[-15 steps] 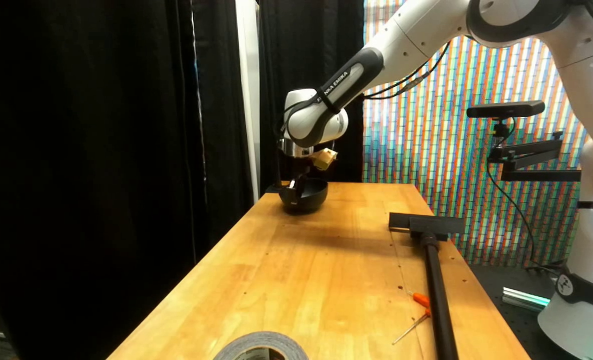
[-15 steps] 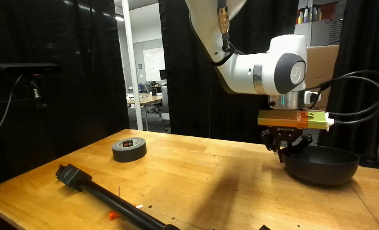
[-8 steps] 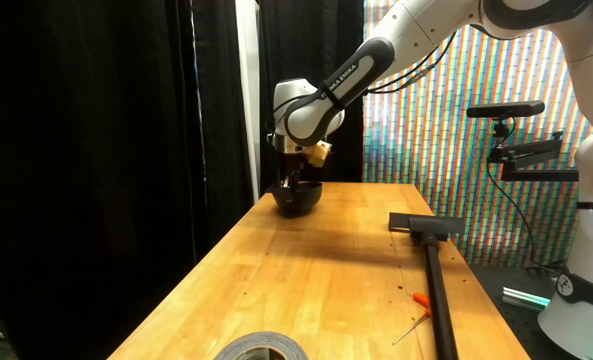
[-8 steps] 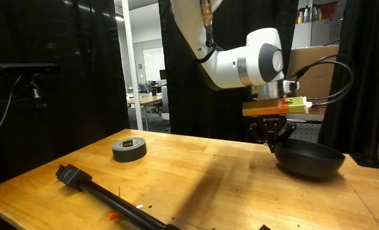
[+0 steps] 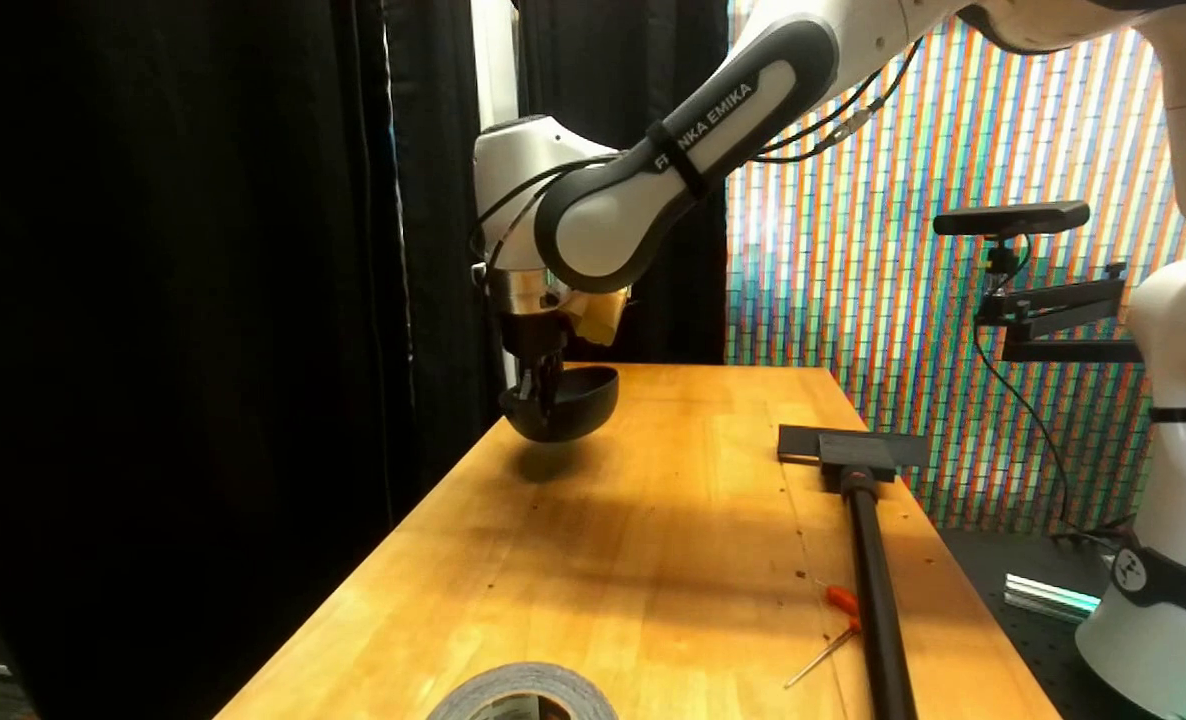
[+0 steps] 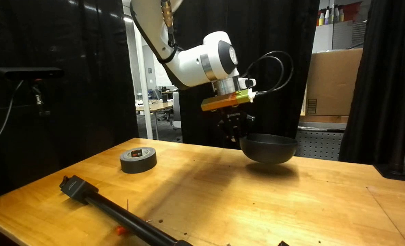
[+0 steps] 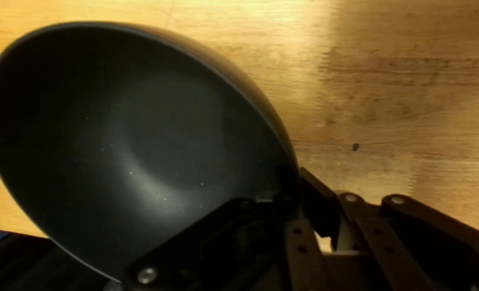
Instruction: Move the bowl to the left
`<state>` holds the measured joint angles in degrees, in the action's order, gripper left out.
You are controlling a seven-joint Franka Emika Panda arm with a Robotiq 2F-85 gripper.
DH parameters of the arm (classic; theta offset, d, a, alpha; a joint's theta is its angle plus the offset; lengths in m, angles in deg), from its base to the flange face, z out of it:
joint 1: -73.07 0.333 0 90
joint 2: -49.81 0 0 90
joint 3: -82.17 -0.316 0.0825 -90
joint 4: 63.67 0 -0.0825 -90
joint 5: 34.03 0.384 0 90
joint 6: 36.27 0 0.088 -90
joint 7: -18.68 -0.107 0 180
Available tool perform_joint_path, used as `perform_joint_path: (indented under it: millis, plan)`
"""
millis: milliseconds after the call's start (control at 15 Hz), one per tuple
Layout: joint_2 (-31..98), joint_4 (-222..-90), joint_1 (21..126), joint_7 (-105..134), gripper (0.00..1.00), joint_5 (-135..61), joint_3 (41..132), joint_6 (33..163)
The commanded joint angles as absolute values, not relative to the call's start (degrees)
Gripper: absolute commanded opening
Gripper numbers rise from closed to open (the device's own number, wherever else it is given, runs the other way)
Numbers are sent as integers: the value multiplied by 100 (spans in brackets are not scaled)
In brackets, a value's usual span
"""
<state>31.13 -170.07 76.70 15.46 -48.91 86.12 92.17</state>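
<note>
The black bowl [image 6: 269, 152] hangs a little above the wooden table, with its shadow beneath it. It also shows in an exterior view [image 5: 585, 402] near the table's far left edge, slightly tilted. My gripper [image 6: 237, 139] is shut on the bowl's rim, one finger inside and one outside. In the wrist view the fingertips [image 7: 298, 184] pinch the rim at the lower right of the bowl [image 7: 154, 121], whose inside is empty. The inner finger is dark and hard to make out against the bowl.
A grey tape roll [image 6: 138, 165] lies on the table [image 6: 257, 212] left of the bowl. A black pole with a flat head [image 6: 130, 214] lies along the near side, over an orange-handled tool [image 6: 121, 230]. A black post's base [image 6: 396, 172] stands at the right edge.
My gripper has carried the bowl leftward in both exterior views. The bowl has risen from the table, and a gap with a shadow now shows under it.
</note>
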Motion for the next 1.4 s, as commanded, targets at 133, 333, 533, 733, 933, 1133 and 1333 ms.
perform_joint_path:
  millis: [133,333,533,733,933,1133,1333]
  plan:
    - [3741,-17547,8070,519,2,-5323,8463,9125]
    - [4068,-17922,8242,56,2,-5591,8345,9220]
    - [4333,-18200,8399,-379,2,-5934,8158,9141]
    - [4443,-18322,8531,-823,2,-6172,7920,9057]
    - [4474,-18412,8639,-1150,2,-6164,7680,9139]
    - [4567,-18503,8772,-1316,2,-6058,7442,9225]
    - [4571,-18590,8865,-1461,2,-6135,7281,9365]
